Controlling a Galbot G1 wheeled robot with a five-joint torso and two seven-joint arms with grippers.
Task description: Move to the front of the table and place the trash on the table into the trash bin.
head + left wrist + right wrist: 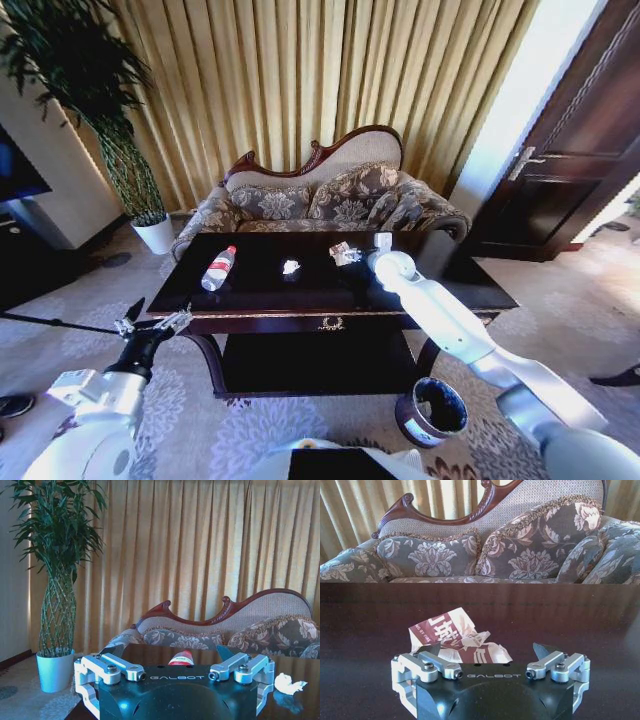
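The dark glossy table (262, 292) stands in front of me. A clear bottle (218, 268) with a red cap lies on its left part, a crumpled white paper (290, 267) near the middle, and a red-and-white wrapper (345, 253) to the right of that. My right gripper (377, 246) reaches over the table beside the wrapper; in the right wrist view this gripper (487, 652) is open, with the wrapper (456, 641) lying between and just ahead of its fingers. My left gripper (158, 315) hovers open at the table's front left corner, facing the bottle (182, 657) and the paper (289, 684). The trash bin (432, 410) stands on the floor at the front right.
A floral sofa (330, 195) stands close behind the table. A potted plant (125, 160) is at the back left and a dark door (575, 160) at the right. Gold curtains hang behind. Patterned carpet surrounds the table.
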